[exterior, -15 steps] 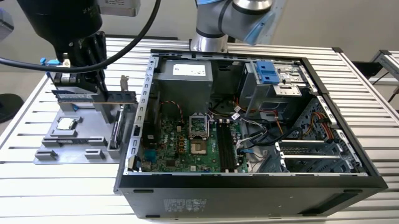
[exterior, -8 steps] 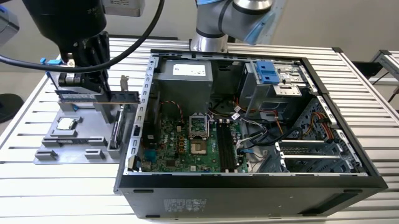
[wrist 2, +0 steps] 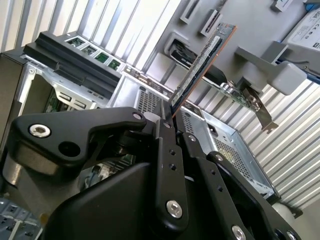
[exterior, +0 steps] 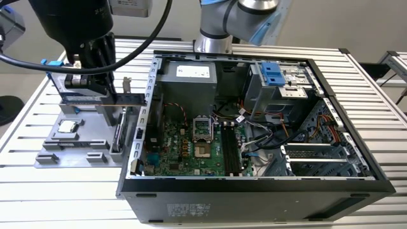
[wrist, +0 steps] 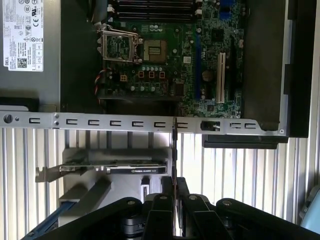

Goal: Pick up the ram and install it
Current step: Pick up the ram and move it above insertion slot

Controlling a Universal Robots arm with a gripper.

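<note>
The ram (wrist 2: pixel 200 65) is a thin dark green stick with black chips, and my gripper (wrist 2: pixel 169 117) is shut near the middle of it so that the ends stick out on both sides of the fingertips. In the first wrist view the ram (wrist: pixel 174 150) shows edge-on as a narrow line rising from the gripper (wrist: pixel 174 187), over the ribbed table just outside the case's side wall (wrist: pixel 125 121). In the exterior view the gripper (exterior: pixel 95 81) hangs above the grey parts holder (exterior: pixel 70 143) at the exterior view's left of the open computer case. The black memory slots (exterior: pixel 230 150) lie on the motherboard inside.
A larger card with a metal bracket (exterior: pixel 108 100) stands in the holder below the gripper, with a processor chip (exterior: pixel 68 126) and a silver drive (wrist 2: pixel 307 25) nearby. The case holds a power supply (exterior: pixel 188 76), drive cages (exterior: pixel 279 81) and loose cables (exterior: pixel 260 129).
</note>
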